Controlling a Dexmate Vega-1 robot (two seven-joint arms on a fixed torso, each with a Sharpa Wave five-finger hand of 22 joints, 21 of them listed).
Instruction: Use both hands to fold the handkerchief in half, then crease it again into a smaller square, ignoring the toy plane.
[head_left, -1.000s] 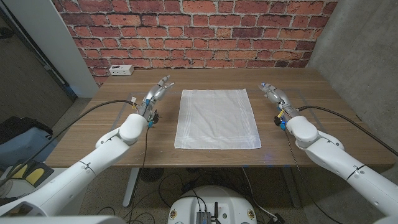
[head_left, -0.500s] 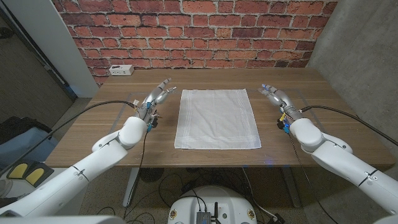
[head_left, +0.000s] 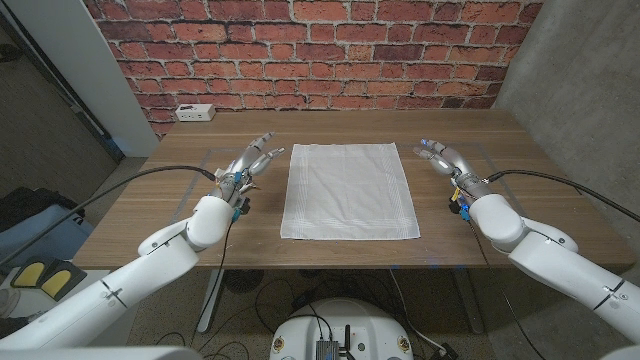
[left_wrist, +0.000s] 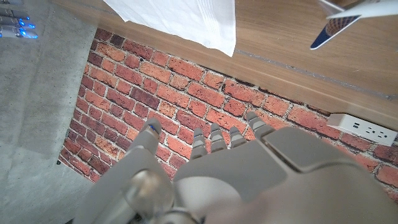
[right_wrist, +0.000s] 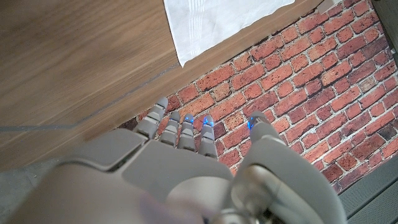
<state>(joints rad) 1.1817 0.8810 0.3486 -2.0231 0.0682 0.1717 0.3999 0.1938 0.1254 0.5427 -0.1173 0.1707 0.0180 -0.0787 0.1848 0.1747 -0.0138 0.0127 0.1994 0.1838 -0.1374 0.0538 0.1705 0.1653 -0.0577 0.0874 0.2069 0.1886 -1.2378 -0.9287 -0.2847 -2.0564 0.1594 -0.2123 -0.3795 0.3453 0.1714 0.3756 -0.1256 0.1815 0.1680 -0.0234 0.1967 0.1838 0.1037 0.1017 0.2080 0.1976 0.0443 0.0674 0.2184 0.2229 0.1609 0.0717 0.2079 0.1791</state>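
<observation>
Head view: white cloth between two spread hands

The white square cotton handkerchief (head_left: 349, 190) lies flat and unfolded at the middle of the brown wooden desk (head_left: 520, 200). The left hand (head_left: 252, 158) is just beside its far left corner, fingers apart and holding nothing. The right hand (head_left: 444, 158) is near the far right corner, also spread and holding nothing, apart from the cloth.

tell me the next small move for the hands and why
Probably bring both hands inward to the handkerchief's far corners. It lies flat and unfolded on the table, with the left robot hand and right robot hand open on either side of it, apart from the cloth, holding nothing. No fold can start until each grips a corner.
</observation>
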